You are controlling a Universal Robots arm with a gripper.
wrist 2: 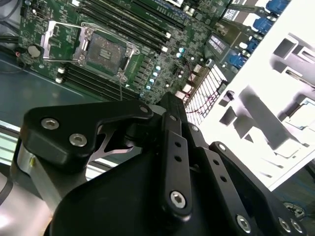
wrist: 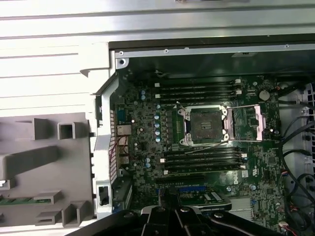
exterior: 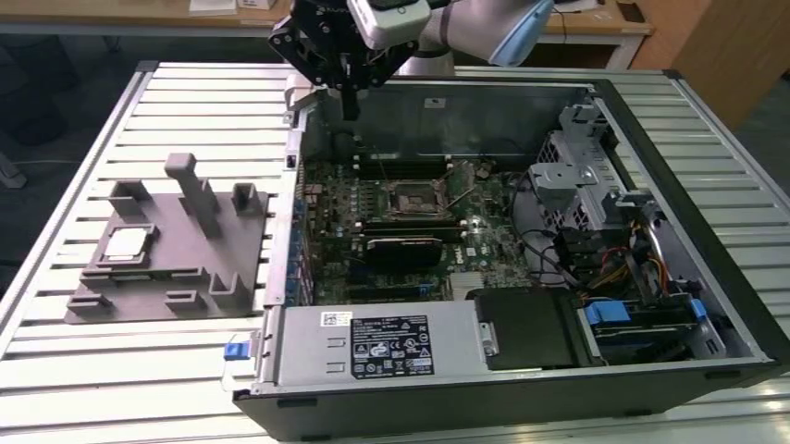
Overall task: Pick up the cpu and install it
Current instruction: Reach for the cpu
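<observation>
The cpu (exterior: 128,243) lies flat, its pale metal top up, in a shallow seat of the grey fixture (exterior: 173,282), in the left middle of the exterior view. The fixture rests on the slatted tabletop (exterior: 74,370), just beside the open computer case (exterior: 728,305) on the exterior view's right of it. Inside the case the green motherboard (exterior: 333,208) is exposed, and at its centre the black socket (exterior: 413,196) stands open with nothing seated in it. In the first wrist view the socket (wrist: 204,125) shows its cover plate (wrist: 256,123) swung aside. The gripper (exterior: 351,111) hangs at the top centre of the exterior view, over the case's far edge, well apart from the cpu. Its fingers (wrist 2: 172,118) are pressed together, holding nothing.
</observation>
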